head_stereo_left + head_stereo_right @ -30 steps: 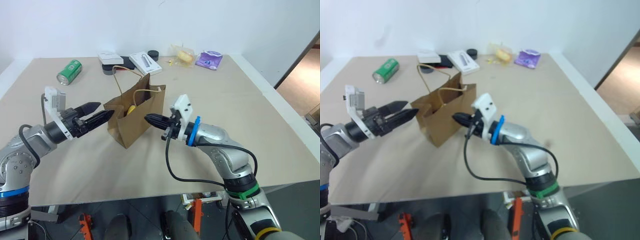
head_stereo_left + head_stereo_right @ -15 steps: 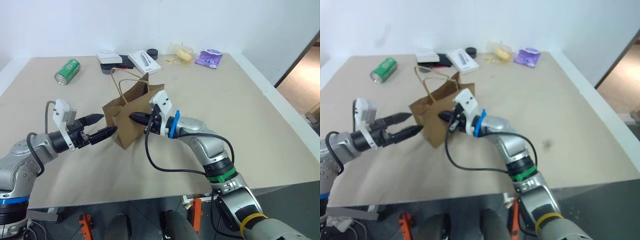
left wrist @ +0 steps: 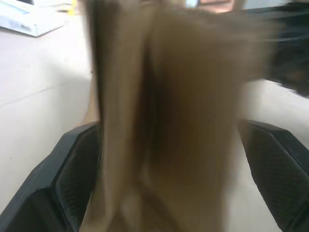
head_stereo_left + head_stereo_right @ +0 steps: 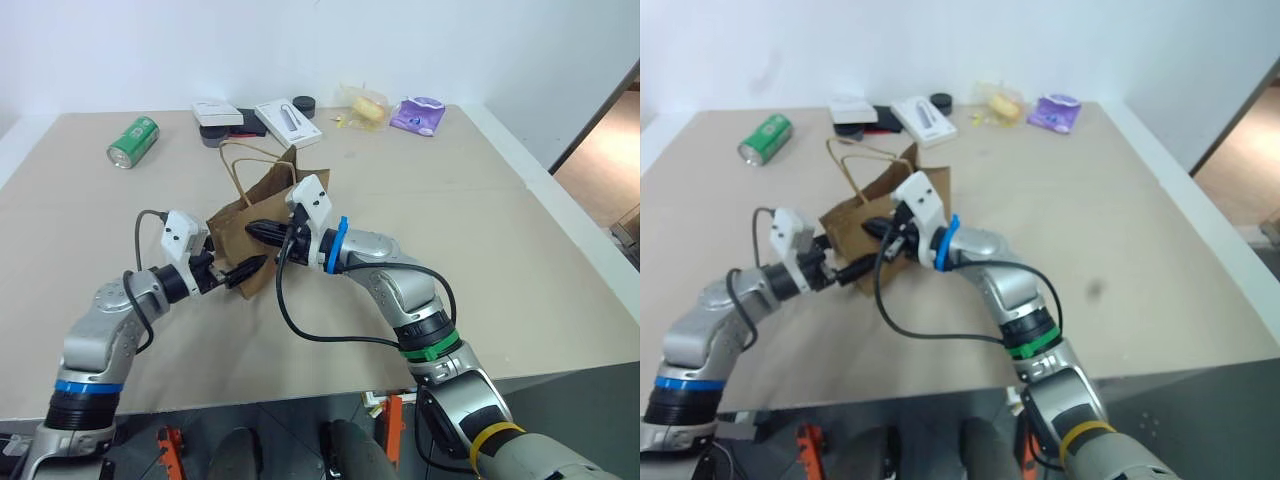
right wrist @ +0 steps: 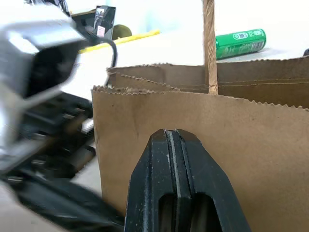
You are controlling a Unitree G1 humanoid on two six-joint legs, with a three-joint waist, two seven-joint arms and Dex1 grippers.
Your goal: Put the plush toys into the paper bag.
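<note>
The brown paper bag (image 4: 262,205) stands upright mid-table, its cord handles (image 4: 238,160) raised. My left gripper (image 4: 245,268) is open at the bag's near lower corner; in the left wrist view its fingers (image 3: 72,179) stand on either side of the bag's narrow end (image 3: 164,116). My right gripper (image 4: 252,229) is shut and empty, pointing left, with its tips against the bag's side wall (image 5: 231,145) just under the serrated rim. In the right wrist view its shut fingers (image 5: 173,159) rise in front of the bag. The plush toys are hidden from view.
A green can (image 4: 132,141) lies at the far left. White boxes (image 4: 290,124) and a small black round thing (image 4: 305,106) sit at the back. A yellow item in clear wrap (image 4: 365,107) and a purple packet (image 4: 418,118) lie back right.
My left gripper came down and to the right until its open fingers straddle the bag's near corner. My right gripper moved left along the bag's side, staying shut.
</note>
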